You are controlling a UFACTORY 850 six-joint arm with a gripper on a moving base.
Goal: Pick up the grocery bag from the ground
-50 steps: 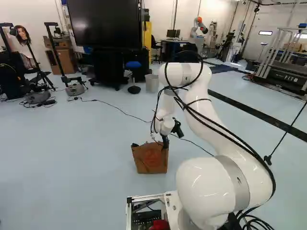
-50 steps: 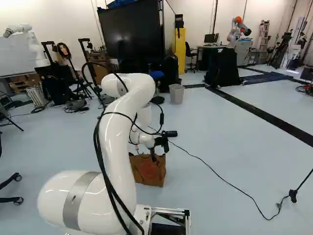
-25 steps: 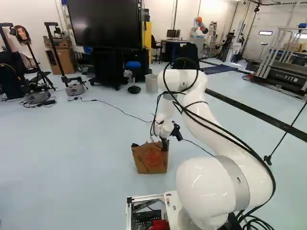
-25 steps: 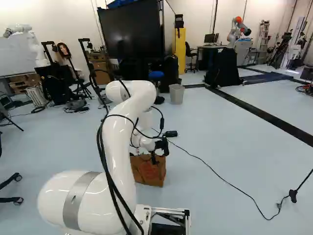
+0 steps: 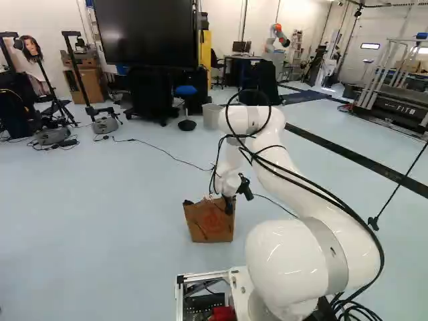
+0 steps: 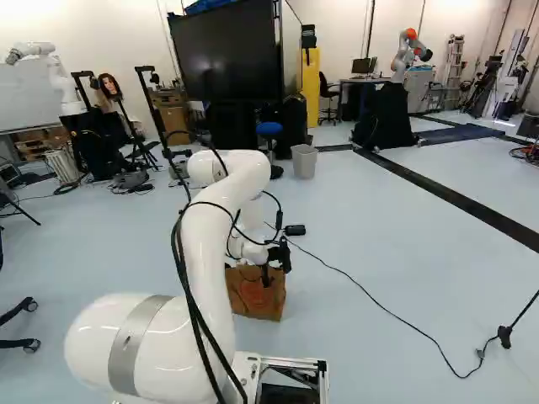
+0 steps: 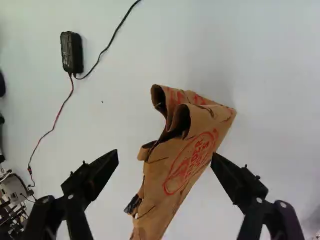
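Pale blue floor (image 5: 100,200) runs back to a big black screen (image 5: 147,33) and a grey bin (image 6: 304,162). On it stands a brown paper bag (image 5: 210,226), red print on its side, its top edge curled and creased. One white arm (image 6: 206,252) reaches down toward it. At the arm's end, the gripper (image 6: 267,276) has its two black fingers (image 7: 97,172) spread wide, the bag showing between them. Near the bag, a small black box (image 7: 71,52) lies on the floor, wired to a cord (image 7: 133,6).

Past the pale blue floor (image 5: 100,200) stand a black screen (image 5: 146,33) and yellow cabinet (image 5: 204,57).
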